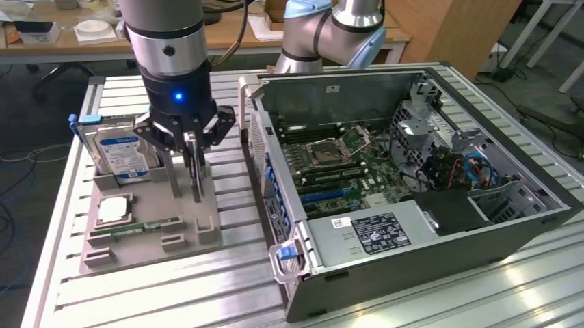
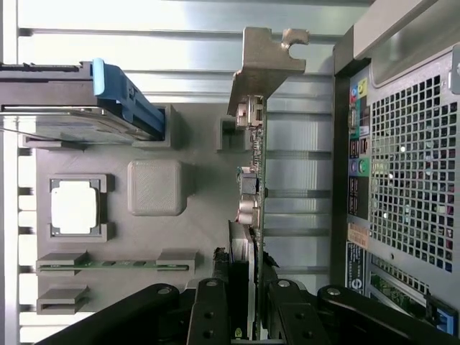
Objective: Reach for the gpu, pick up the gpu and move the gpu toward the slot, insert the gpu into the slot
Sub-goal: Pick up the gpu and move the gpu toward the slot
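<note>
The gpu (image 1: 195, 174) hangs on edge above a grey holder tray (image 1: 146, 205) at the exterior view's left, a thin dark card. In the wrist view the gpu (image 2: 253, 172) shows edge-on, with its silvery bracket (image 2: 262, 61) at the far end. My gripper (image 1: 193, 141) comes straight down on the card's top edge, one black finger on each side, shut on it; in the wrist view the gripper (image 2: 243, 287) straddles the card's edge. The card's lower edge is clear of the tray. The slot (image 1: 321, 196), a blue strip, lies on the green motherboard inside the open computer case (image 1: 511, 225).
The tray holds a hard drive (image 1: 123, 154) with a blue-white label, a square CPU (image 1: 114, 210) and a green memory stick (image 1: 137, 227). The case's rear wall (image 2: 402, 180) stands close beside the card. A second robot arm (image 1: 329, 31) rises behind the case.
</note>
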`<state>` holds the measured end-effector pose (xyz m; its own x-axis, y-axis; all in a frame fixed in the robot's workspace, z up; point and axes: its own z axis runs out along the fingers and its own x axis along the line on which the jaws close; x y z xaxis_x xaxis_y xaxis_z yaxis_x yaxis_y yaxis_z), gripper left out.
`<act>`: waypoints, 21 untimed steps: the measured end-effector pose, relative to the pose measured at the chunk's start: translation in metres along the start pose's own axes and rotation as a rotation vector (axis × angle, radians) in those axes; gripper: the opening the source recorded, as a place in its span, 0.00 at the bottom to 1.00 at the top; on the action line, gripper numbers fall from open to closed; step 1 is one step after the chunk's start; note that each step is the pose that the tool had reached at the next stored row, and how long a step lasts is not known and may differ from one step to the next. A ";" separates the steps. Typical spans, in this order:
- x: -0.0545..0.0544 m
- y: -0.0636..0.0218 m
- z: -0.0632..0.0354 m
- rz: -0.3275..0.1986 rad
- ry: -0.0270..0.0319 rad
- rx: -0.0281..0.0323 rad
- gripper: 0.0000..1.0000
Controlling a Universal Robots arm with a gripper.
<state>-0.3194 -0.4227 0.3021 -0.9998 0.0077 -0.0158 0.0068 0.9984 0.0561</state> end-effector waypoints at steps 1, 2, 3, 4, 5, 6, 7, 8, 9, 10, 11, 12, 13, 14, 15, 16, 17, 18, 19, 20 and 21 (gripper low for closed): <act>0.000 0.0000 -0.0005 0.000 -0.0001 -0.0010 0.27; 0.000 0.0000 -0.0009 0.000 -0.0001 -0.0023 0.27; 0.000 0.0000 -0.0013 0.000 -0.0001 -0.0037 0.27; 0.000 0.0000 -0.0017 0.000 0.0000 -0.0052 0.27; 0.000 0.0000 -0.0021 0.000 0.0000 -0.0071 0.27; 0.000 0.0000 -0.0024 0.000 0.0000 -0.0087 0.27; 0.000 0.0000 -0.0027 0.000 0.0000 -0.0099 0.27; 0.000 0.0000 -0.0030 0.000 0.0000 -0.0111 0.27; 0.000 -0.0001 -0.0032 0.000 0.0000 -0.0123 0.27; 0.000 -0.0001 -0.0035 0.000 0.0001 -0.0137 0.27; 0.000 -0.0001 -0.0038 0.000 0.0001 -0.0150 0.27; 0.000 -0.0002 -0.0041 0.000 0.0001 -0.0163 0.27; 0.000 -0.0002 -0.0044 0.000 0.0001 -0.0176 0.27; 0.000 -0.0002 -0.0047 0.000 0.0001 -0.0190 0.27; 0.000 -0.0002 -0.0050 0.000 0.0001 -0.0202 0.27; 0.000 -0.0002 -0.0054 0.000 0.0002 -0.0212 0.27; 0.000 -0.0001 -0.0061 0.000 0.0003 -0.0219 0.27; 0.000 -0.0001 -0.0071 0.000 0.0003 -0.0224 0.27; 0.000 0.0000 -0.0084 0.000 0.0002 -0.0230 0.27; 0.000 0.0001 -0.0098 0.000 0.0001 -0.0235 0.27; 0.000 0.0002 -0.0114 0.000 0.0002 -0.0242 0.27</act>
<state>-0.3194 -0.4231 0.3135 -0.9998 0.0081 -0.0155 0.0069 0.9968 0.0802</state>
